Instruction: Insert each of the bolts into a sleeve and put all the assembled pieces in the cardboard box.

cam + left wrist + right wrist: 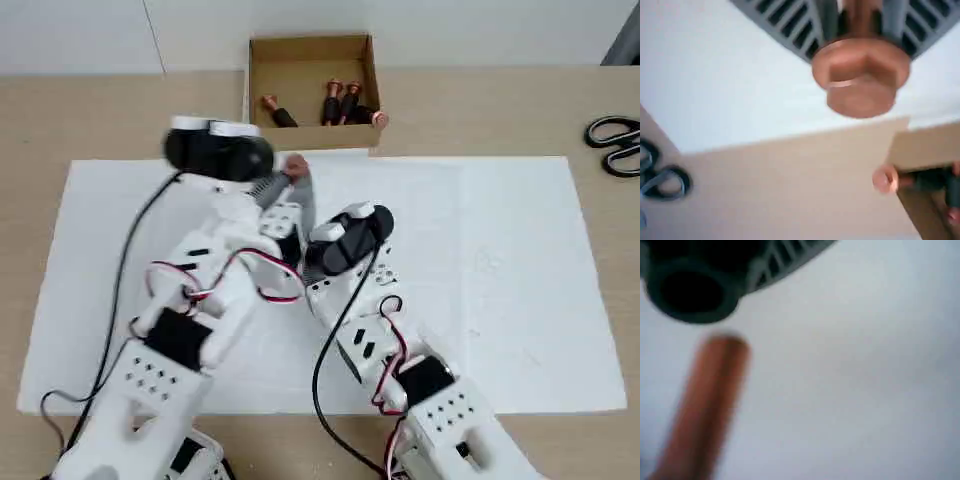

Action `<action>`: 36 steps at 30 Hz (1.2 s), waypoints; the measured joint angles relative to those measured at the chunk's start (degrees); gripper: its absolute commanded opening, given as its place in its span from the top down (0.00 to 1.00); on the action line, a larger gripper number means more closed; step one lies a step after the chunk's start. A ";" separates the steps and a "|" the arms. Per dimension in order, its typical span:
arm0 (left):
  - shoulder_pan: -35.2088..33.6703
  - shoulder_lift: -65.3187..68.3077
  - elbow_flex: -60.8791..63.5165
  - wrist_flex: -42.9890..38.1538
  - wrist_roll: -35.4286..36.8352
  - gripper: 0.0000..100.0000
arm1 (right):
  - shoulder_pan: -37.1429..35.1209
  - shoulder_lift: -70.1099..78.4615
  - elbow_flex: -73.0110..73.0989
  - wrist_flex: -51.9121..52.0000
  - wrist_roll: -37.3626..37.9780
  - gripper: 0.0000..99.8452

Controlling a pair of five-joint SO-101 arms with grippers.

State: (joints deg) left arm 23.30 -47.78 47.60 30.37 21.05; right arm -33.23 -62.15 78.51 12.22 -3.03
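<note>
Tan tabletop under a big white sheet, with an open brown cardboard box just beyond the left pincer and a few finished pieces inside it. Black-handled scissors sit well off past the right pincer. That one's clamped on a black tubular sleeve. The left is clamped on a copper hex-head bolt, its tip just beside the sleeve's mouth. Both look rigid, light and kinda slick, so I'd grip mid-body and keep the ends free.

Table under sheet, cardboard box, scissors
</note>
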 measured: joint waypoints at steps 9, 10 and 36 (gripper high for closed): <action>-0.26 -0.09 1.05 -0.18 0.00 0.99 | 0.44 -5.80 2.73 0.00 0.18 1.00; -0.26 -0.09 1.05 -0.18 0.00 0.99 | 0.53 -5.80 2.73 0.00 0.18 1.00; -0.70 -0.18 1.23 -0.18 3.16 0.99 | 0.79 -6.77 3.08 0.00 0.18 1.00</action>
State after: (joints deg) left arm 22.59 -47.96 48.84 30.20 24.22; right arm -32.44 -68.92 81.58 12.22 -2.86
